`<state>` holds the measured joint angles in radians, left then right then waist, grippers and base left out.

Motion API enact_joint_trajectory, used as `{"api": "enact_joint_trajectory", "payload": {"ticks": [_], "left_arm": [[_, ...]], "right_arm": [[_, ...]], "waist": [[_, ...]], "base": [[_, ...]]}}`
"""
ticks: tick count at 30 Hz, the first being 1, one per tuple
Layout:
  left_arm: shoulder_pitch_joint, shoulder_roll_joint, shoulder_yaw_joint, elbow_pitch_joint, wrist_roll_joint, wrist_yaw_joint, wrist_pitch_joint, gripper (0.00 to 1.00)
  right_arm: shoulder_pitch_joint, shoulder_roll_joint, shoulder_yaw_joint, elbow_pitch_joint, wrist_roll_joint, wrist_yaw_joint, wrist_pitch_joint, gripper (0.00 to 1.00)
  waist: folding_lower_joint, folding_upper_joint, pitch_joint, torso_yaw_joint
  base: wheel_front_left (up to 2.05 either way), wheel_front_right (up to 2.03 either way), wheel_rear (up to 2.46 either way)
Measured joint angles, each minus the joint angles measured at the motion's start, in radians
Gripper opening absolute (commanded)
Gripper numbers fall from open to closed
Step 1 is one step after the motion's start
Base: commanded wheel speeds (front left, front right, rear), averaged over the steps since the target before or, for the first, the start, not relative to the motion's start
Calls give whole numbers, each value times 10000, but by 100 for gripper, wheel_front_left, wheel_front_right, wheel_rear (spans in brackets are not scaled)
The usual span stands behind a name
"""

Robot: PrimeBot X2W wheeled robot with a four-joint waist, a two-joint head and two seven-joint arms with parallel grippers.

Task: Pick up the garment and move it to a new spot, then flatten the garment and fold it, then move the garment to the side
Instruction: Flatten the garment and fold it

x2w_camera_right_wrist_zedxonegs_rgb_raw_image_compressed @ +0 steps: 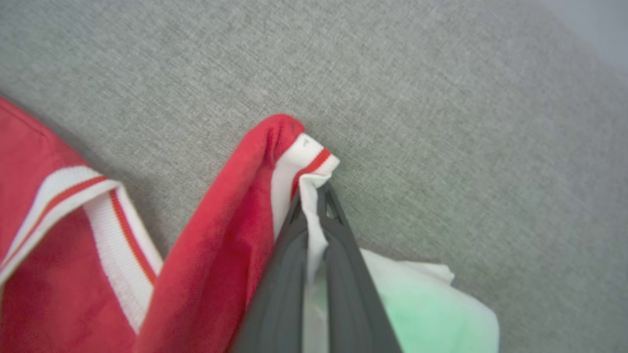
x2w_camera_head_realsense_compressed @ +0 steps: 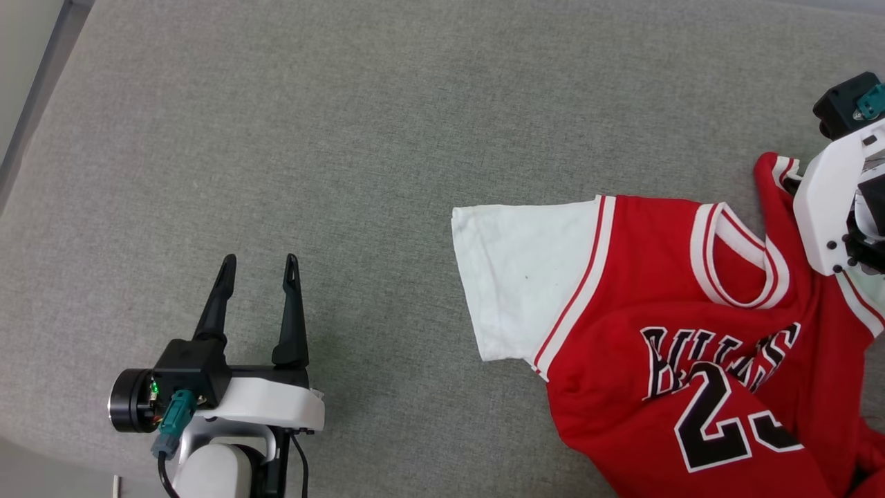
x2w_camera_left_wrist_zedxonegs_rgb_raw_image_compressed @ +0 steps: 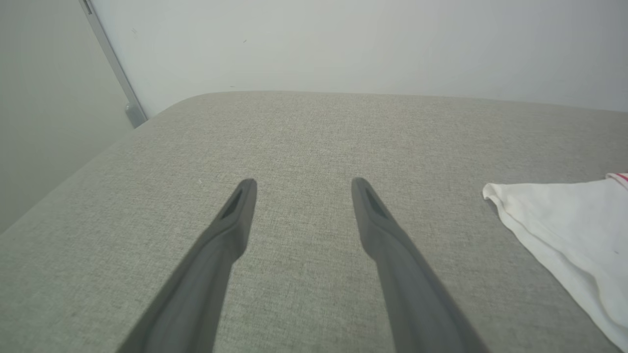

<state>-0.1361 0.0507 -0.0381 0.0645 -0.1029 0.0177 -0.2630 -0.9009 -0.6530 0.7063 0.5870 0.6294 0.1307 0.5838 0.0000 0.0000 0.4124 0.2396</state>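
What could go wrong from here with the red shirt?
1. The right gripper pinches only a thin bit of fabric at a sleeve seam of the shirt; a pull might slip it free.
2. The left gripper is open and apart from the shirt, so one-sided pulling could drag or bunch it rather than flatten it.

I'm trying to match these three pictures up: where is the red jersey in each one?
Head view: jersey lower right, white sleeve pointing left.
Left wrist view: that white sleeve at the right edge.
Right wrist view: left and bottom, white cloth pinched in the right gripper.
Shared landmark: the grey fabric surface.
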Motion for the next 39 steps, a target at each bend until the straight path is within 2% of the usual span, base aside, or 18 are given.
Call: {"api": "enact_joint_trajectory", "payload": {"ticks": [1, 2, 3, 9, 13, 18, 22, 26, 31, 39], "left_arm": [[-9, 0, 23, 4, 4, 2, 0, 100], [-10, 0, 42, 17, 8, 6, 0, 100], [-9, 2, 59, 40, 21, 10, 0, 100], [102, -2, 184, 86, 136, 4, 0, 100], [411, -2, 345, 79, 261, 4, 0, 100], [825, 2, 516, 21, 441, -38, 0, 100], [1131, 21, 658, -27, 520, -94, 0, 100], [1335, 58, 711, -54, 570, -180, 0, 100], [1318, 272, 763, -44, 635, -382, 0, 100], [112, 897, 564, 407, 368, -1152, 0, 100]], "right_arm": [[-17, 2, 38, 69, 111, 0, -77, 0], [-31, 8, 90, 125, 198, 0, -190, 17], [-35, 6, 134, 155, 255, 0, -357, 100], [271, -288, 155, -104, 702, 4, -2090, 100], [841, -577, -305, -629, 1091, 4, -3507, 100], [1788, -955, -1411, -1267, 1158, 4, -5074, 100], [2800, -830, -2723, -1570, 610, 2, -6195, 100], [4226, -148, -4096, -2004, -163, 6, -6869, 100], [5966, 1191, -6025, -2909, -1396, 4, -7329, 100], [8083, 3344, -7632, -4941, -2947, 4, -7058, 100]], "waist": [[0, 0, -26, -25], [0, 0, -57, -61], [0, 0, -95, -101], [0, 0, -551, -356], [0, 0, -979, -586], [0, 0, -1551, -938], [0, 0, -1998, -1223], [0, 0, -2408, -1478], [0, 0, -2750, -1768], [-1, 0, -3083, -2125]], "base": [[0, 0, 0], [0, 0, 0], [0, 0, 0], [0, 0, 0], [0, 0, 0], [0, 0, 0], [0, 0, 0], [0, 0, 0], [0, 0, 0], [0, 0, 0]]}}
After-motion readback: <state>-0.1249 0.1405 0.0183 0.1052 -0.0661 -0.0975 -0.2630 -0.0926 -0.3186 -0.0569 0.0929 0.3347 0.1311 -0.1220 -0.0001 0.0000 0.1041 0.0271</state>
